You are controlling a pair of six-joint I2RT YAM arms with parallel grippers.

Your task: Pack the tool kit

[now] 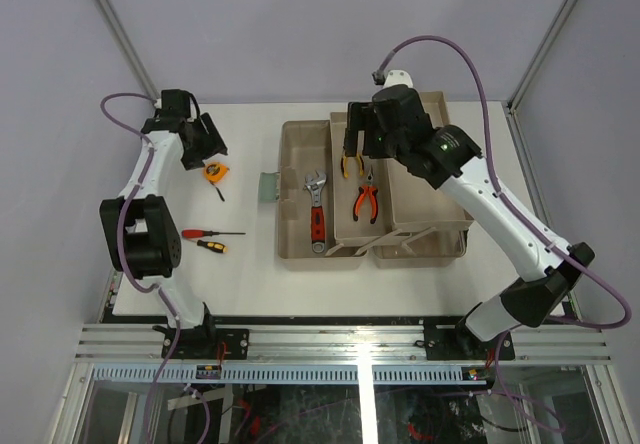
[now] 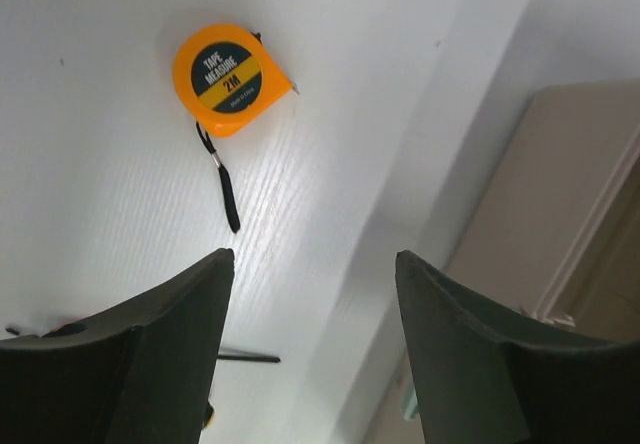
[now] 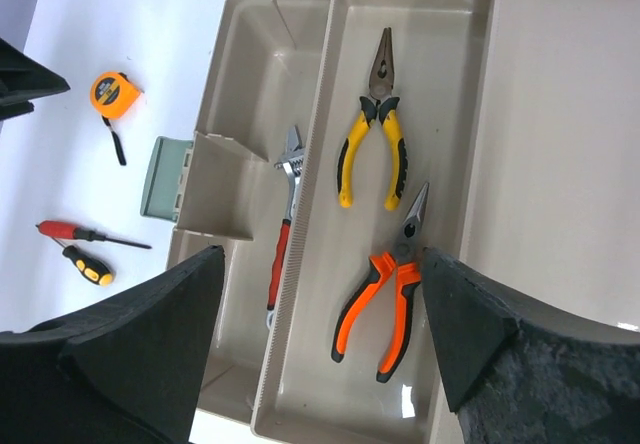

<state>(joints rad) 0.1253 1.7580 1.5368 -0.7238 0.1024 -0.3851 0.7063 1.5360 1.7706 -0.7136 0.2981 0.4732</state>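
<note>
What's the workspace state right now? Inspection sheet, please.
Surface: white table, no spills seen.
Job's things: toolbox open; wrench in its base; yellow pliers and orange pliers in the tray; tape measure, red screwdriver and short screwdriver on the table, left of the toolbox.
Clutter: nothing seen.
Grippers: left gripper open, empty, near the tape measure; right gripper open, empty, above the tray.
Cables: purple cable on each arm, clear of the tools.
Surroundings: white walls, metal frame.

A white table [image 1: 400, 284] sits inside pale grey walls [image 1: 300, 24], with aluminium rails [image 1: 300, 339] along its near edge.
</note>
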